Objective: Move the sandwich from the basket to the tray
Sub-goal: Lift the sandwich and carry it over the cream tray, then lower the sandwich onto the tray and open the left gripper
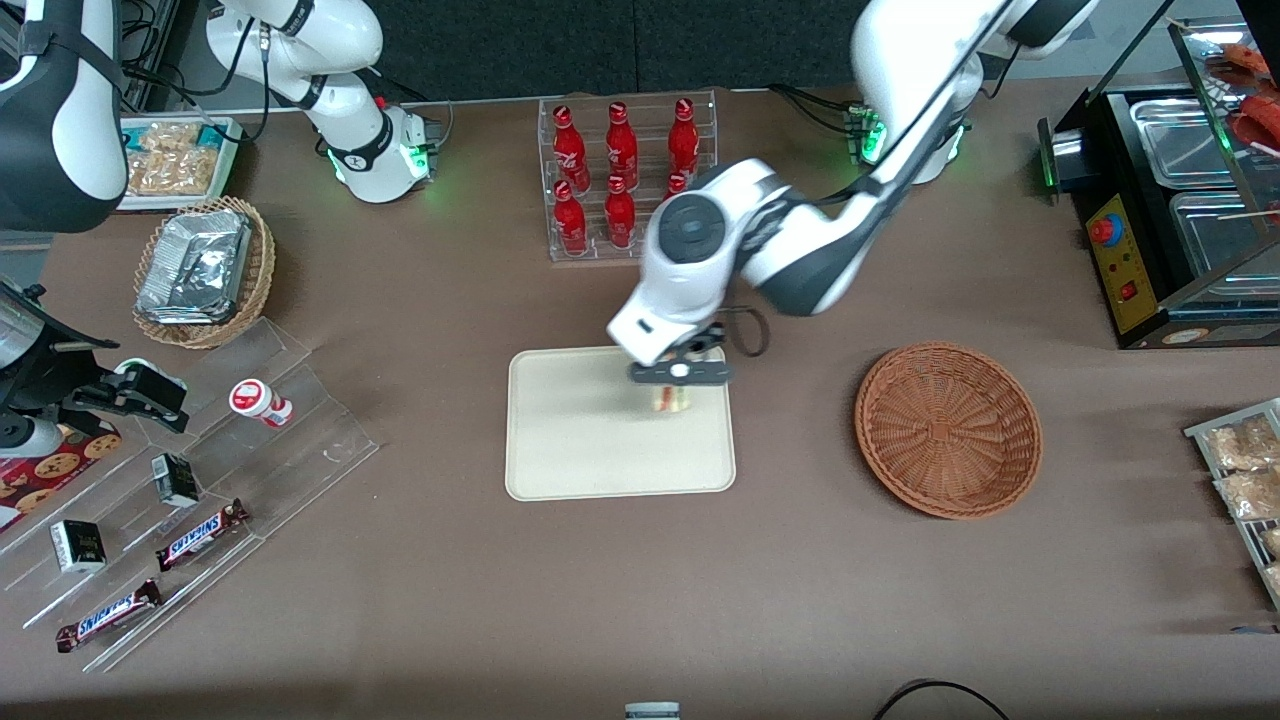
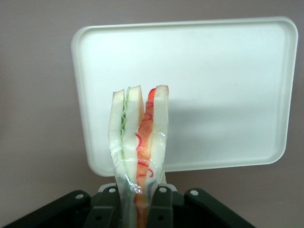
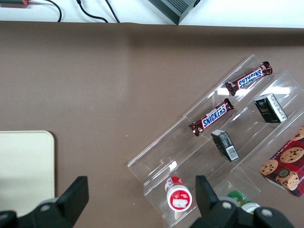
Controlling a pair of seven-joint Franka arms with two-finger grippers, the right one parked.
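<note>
My left gripper (image 1: 674,392) hangs over the cream tray (image 1: 570,450), near the tray's end that faces the basket. It is shut on the clear-wrapped sandwich (image 1: 671,400), which hangs below it above the tray. In the left wrist view the gripper (image 2: 137,209) pinches the narrow end of the sandwich (image 2: 140,133); pale bread with green and red-orange filling stands out over the tray (image 2: 228,95). The reddish-brown wicker basket (image 1: 947,430) sits empty toward the working arm's end of the table.
A clear rack of red bottles (image 1: 625,170) stands farther from the front camera than the tray. A tan basket with foil trays (image 1: 205,270) and a clear tiered stand with Snickers bars (image 1: 200,535) lie toward the parked arm's end. A black food warmer (image 1: 1170,200) stands at the working arm's end.
</note>
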